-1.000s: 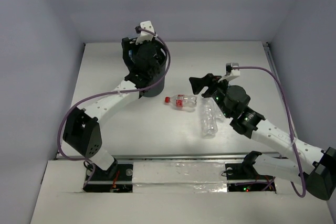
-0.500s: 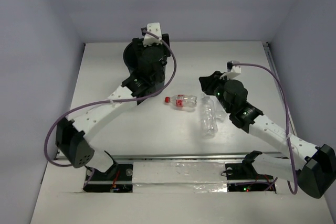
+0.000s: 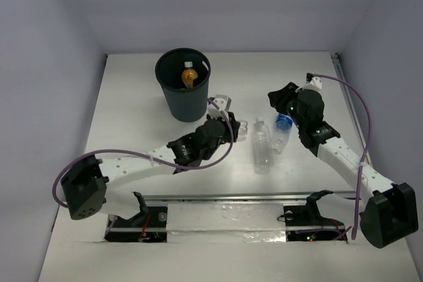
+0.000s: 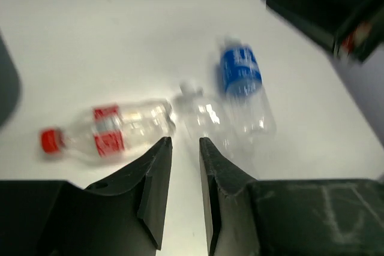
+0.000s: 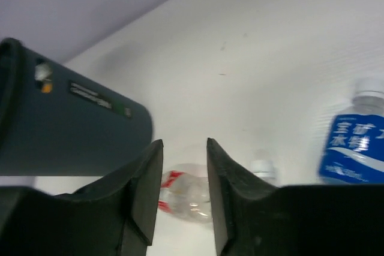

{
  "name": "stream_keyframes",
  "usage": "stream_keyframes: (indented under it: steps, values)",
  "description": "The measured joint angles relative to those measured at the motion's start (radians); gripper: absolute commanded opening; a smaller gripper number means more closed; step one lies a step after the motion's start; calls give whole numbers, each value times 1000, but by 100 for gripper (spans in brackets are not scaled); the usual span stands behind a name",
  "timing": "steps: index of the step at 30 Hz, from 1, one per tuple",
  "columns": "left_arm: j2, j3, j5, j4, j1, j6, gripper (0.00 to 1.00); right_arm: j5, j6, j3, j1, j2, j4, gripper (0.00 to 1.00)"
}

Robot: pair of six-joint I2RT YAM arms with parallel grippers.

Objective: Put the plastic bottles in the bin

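The left gripper [image 4: 183,148] hangs empty, jaws nearly together, just above the red-labelled bottle [image 4: 108,130]; the plain clear bottle [image 4: 201,118] and blue-labelled bottle [image 4: 243,85] lie just beyond. Likely step: reaching for the next bottle, so the jaws must spread before descending. The right gripper [image 5: 183,160] is likewise narrow and empty. The bin [image 3: 183,85] behind holds the orange-filled bottle [image 3: 189,76].

Black bin [image 3: 183,94], blue-labelled bottle [image 4: 243,91]
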Motion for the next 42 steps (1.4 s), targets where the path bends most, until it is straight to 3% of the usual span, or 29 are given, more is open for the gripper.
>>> stream_keyframes:
  steps: [2, 3, 6, 9, 17, 21, 31, 42]
  values:
    - [42, -39, 39, 11, -23, -34, 24, -3, 10, 0, -29, 15, -32, 53]
    - [59, -53, 56, 19, -29, -49, 26, -3, 10, 0, -40, 21, -48, 71]
    - [78, -86, 79, 43, -40, -76, 38, 2, 6, 0, -83, 27, -116, 91]
    - [77, -105, 77, 66, -45, -88, 51, 11, -8, 0, -116, 37, -173, 96]
    - [77, -136, 95, 117, -45, -100, 70, 26, -61, 39, -135, 234, -298, 96]
    - [79, -141, 64, 115, -45, -94, 75, 42, -80, 57, -154, 278, -350, 94]
    - [106, -178, 67, 173, -45, -95, 75, 71, -105, 190, -172, 401, -454, 93]
    - [222, -179, 209, 275, -45, -125, 69, 94, -197, 367, -182, 592, -639, 79]
